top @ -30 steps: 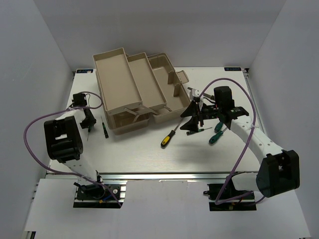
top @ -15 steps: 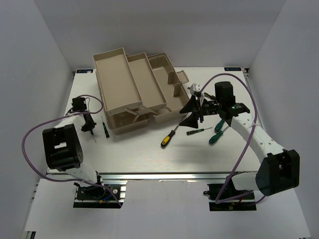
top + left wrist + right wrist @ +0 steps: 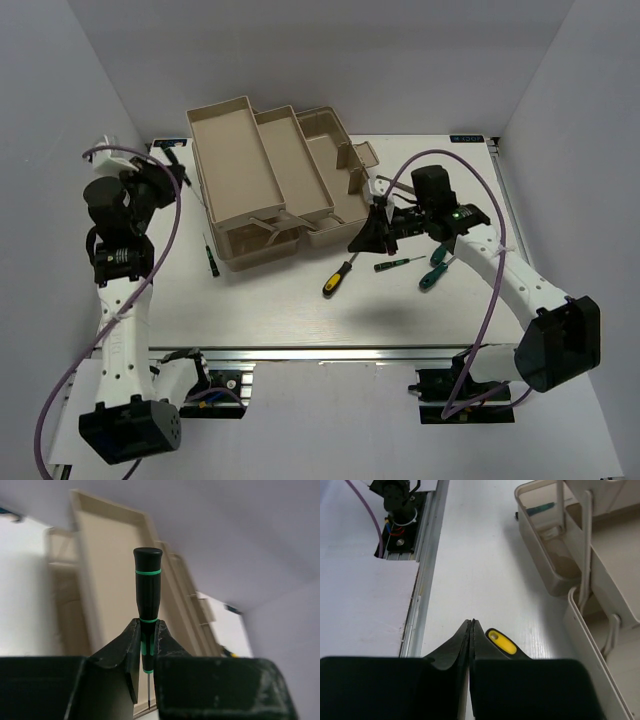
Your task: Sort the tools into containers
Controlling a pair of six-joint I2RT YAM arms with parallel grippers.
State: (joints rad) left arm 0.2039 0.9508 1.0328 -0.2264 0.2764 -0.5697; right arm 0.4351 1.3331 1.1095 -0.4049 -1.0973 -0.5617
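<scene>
My left gripper [image 3: 146,640] is shut on a short black driver with green rings [image 3: 147,595], handle up and thin tip down. In the top view that gripper [image 3: 168,165] is raised beside the left edge of the beige toolbox [image 3: 232,170], whose trays are folded out. My right gripper [image 3: 368,238] is shut with nothing between its jaws, well above the table just in front of the toolbox. The yellow-and-black screwdriver [image 3: 337,277] lies below it; its yellow handle end [image 3: 501,642] shows just right of the closed fingers [image 3: 462,635].
A small green-marked driver [image 3: 397,263] and green-handled screwdrivers [image 3: 435,265] lie right of the right gripper. A short dark driver [image 3: 210,257] lies left of the toolbox's front tray [image 3: 262,240]. Something green [image 3: 541,509] lies beside a small tray. The metal rail [image 3: 330,352] runs along the near edge.
The left arm has lifted off the table with the short driver and swung up beside the toolbox. The right gripper has shut from open and moved slightly left, toward the yellow screwdriver.
</scene>
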